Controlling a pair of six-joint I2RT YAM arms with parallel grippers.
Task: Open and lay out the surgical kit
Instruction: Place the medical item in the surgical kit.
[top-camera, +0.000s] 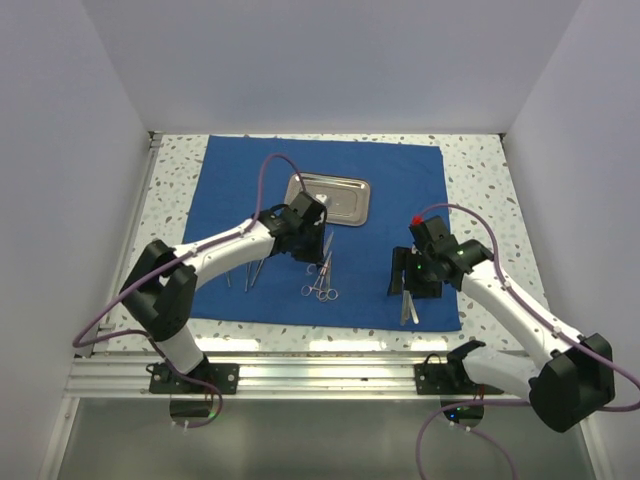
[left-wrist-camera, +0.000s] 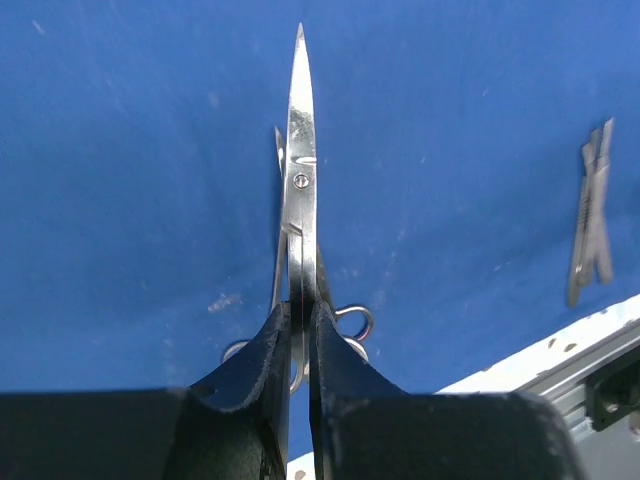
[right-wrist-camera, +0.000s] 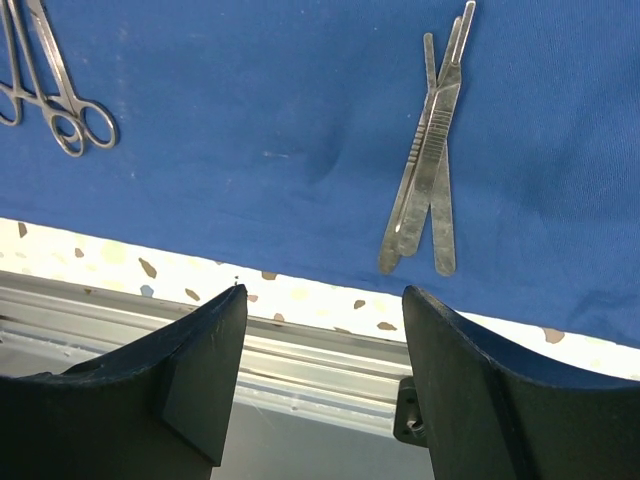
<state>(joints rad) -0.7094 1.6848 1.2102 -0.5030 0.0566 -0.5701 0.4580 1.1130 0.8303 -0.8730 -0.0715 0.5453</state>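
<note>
The royal-blue cloth (top-camera: 400, 190) lies spread flat on the table. The steel tray (top-camera: 330, 197) sits on its far middle. My left gripper (top-camera: 306, 236) (left-wrist-camera: 299, 310) is shut on slim silver scissors (left-wrist-camera: 300, 150), blades pointing away from it, held above the cloth just in front of the tray. Ring-handled forceps (top-camera: 321, 283) (right-wrist-camera: 60, 100) lie on the cloth below it. My right gripper (top-camera: 410, 277) (right-wrist-camera: 322, 295) is open and empty, above the cloth's near right edge. Flat silver scalpel handles (top-camera: 408, 306) (right-wrist-camera: 430, 170) lie just ahead of it.
More slim instruments (top-camera: 250, 272) lie on the cloth partly under the left arm. The speckled tabletop (top-camera: 500, 200) shows around the cloth. An aluminium rail (top-camera: 320, 375) runs along the near edge. White walls close in the left, right and back.
</note>
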